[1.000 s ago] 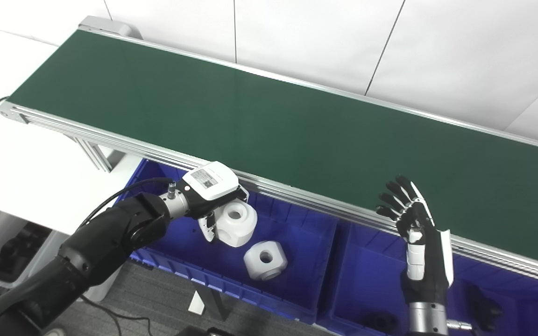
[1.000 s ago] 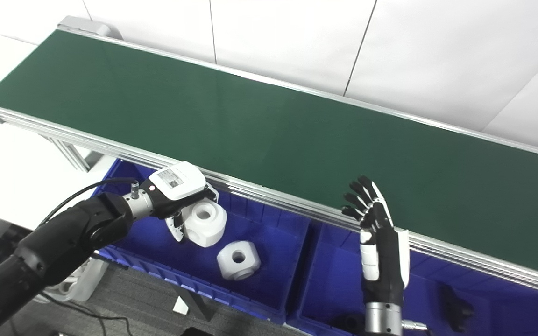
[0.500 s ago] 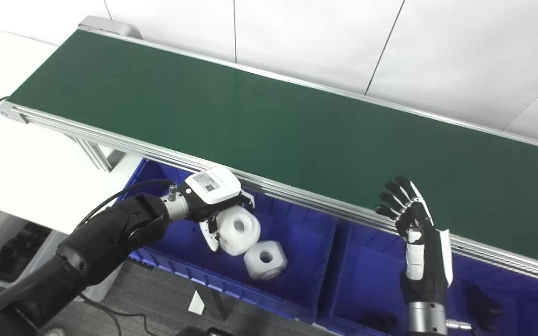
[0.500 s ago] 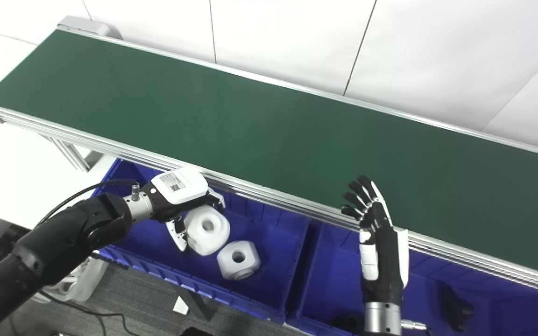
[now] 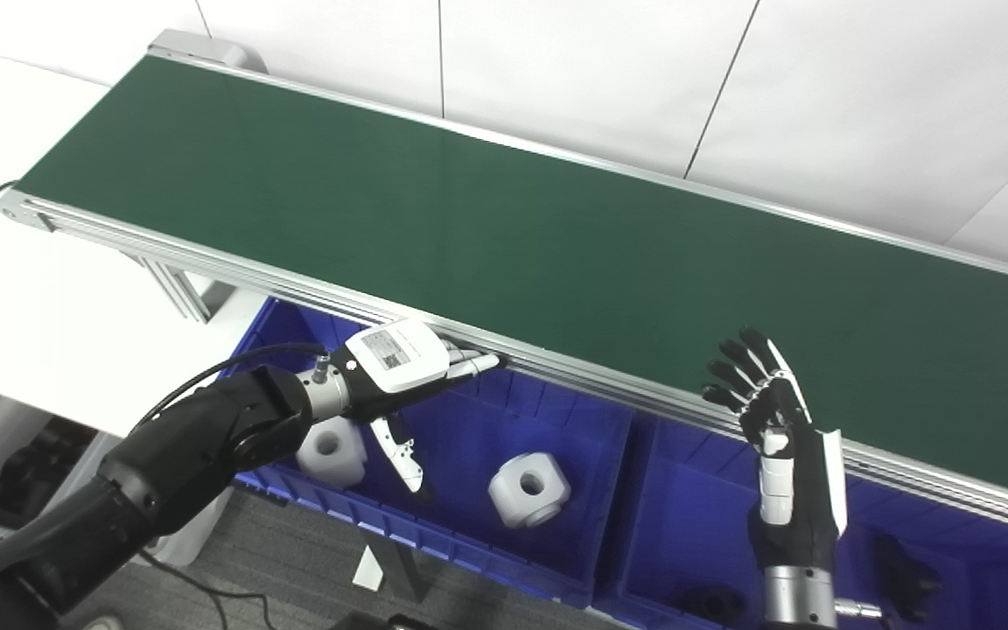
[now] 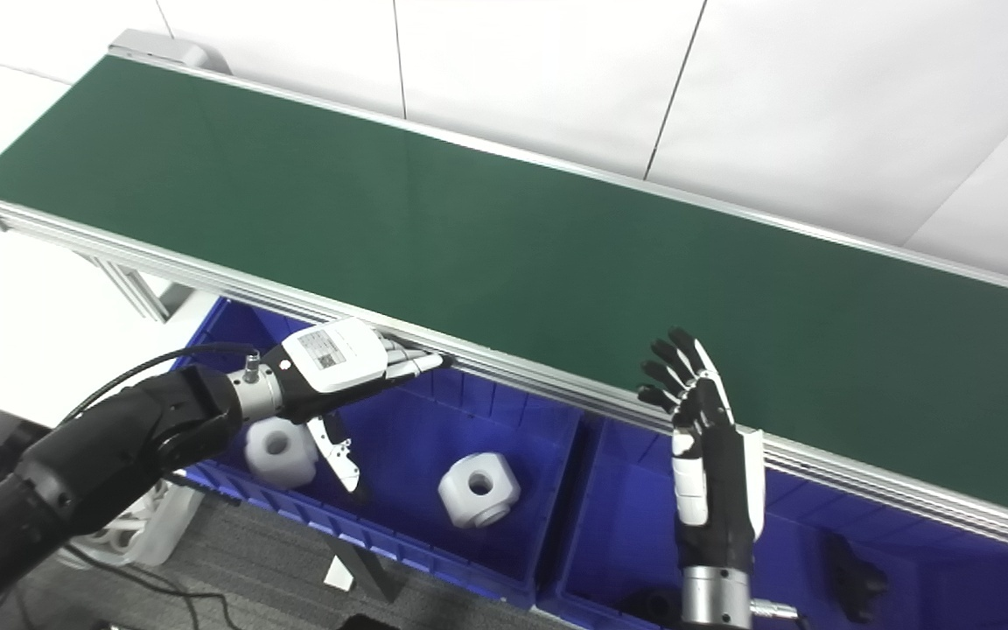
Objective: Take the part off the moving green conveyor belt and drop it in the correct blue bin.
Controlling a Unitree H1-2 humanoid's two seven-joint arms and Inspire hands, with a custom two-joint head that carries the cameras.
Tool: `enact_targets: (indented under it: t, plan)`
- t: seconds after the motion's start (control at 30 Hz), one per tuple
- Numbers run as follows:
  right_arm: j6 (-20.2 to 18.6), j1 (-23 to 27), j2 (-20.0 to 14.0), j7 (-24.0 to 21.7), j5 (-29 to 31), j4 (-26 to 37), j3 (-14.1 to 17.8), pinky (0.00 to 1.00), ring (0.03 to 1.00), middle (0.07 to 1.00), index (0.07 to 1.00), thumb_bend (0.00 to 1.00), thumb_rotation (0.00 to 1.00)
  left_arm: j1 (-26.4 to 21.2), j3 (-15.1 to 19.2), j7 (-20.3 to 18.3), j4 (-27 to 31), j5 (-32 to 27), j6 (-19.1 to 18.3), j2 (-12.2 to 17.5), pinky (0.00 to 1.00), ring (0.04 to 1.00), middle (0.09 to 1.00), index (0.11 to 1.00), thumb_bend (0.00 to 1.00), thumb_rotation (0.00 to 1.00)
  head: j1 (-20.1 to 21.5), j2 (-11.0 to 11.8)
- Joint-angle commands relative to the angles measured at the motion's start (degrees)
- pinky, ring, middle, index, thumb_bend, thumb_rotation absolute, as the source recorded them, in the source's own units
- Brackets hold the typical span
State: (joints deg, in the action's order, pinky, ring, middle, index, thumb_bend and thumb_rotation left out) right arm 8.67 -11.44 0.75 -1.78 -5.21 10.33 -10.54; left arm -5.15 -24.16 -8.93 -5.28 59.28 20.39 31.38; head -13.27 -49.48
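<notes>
- White plastic parts are seen in the left blue bin point(image 5: 556, 420): one part point(image 5: 330, 450) lies just under the wrist of the left hand point(image 5: 403, 367), a second part point(image 5: 529, 488) lies beyond its thumb.
- Nothing is held by the left hand; its fingers are stretched out flat, the thumb hanging down.
- No part is carried on the green conveyor belt point(image 5: 504, 227).
- The right hand point(image 5: 775, 420) is held upright, spread and empty, over the right blue bin point(image 5: 696, 525), where dark items, possibly parts, are dimly made out.

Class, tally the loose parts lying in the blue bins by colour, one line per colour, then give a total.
White parts: 2 (one, another), both in the left blue bin
Black parts: 2 (one, another), in the bins to the right
Total: 4
</notes>
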Motion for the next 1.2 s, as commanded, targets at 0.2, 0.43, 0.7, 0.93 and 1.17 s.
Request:
enact_targets:
  t: [0.2,0.43,0.7,0.93,1.17]
  plan:
    - [0.19,0.83,0.68,-0.21,-0.17,1.66,-0.18,0.72,0.801,0.838,0.882,0.83,1.00,-0.41,0.92,2.65,5.06,-3.52,4.65,1.26,1.00,1.000,1.000,1.000,1.00,0.80,0.41,-0.20]
    - [-0.10,0.75,1.67,0.42,-1.85,1.17,-0.66,0.72,0.801,0.838,0.880,0.83,1.00,2.22,1.30,1.37,12.25,-11.75,6.11,0.01,0.98,1.000,1.000,1.000,1.00,0.87,5.80,-0.11]
    - [1.69,0.76,3.69,1.55,-4.95,-1.14,-2.03,0.72,0.811,0.853,0.886,0.82,1.00,6.23,7.68,0.17,17.20,-30.26,-1.53,-8.39,0.97,1.000,1.000,1.000,1.00,0.91,13.17,1.05]
    - [2.64,0.34,3.25,1.83,-3.50,-1.81,-0.97,0.75,0.828,0.874,0.894,0.79,1.00,8.63,12.82,0.79,16.15,-42.69,-8.32,-18.77,0.99,1.000,1.000,1.000,0.96,0.91,12.23,1.61]
    - [2.23,-0.04,1.25,1.69,-2.12,-1.35,0.86,0.73,0.814,0.862,0.895,0.81,1.00,9.73,11.89,-1.08,15.61,-50.97,-12.01,-25.85,1.00,1.000,1.000,1.000,1.00,0.89,10.34,2.33]
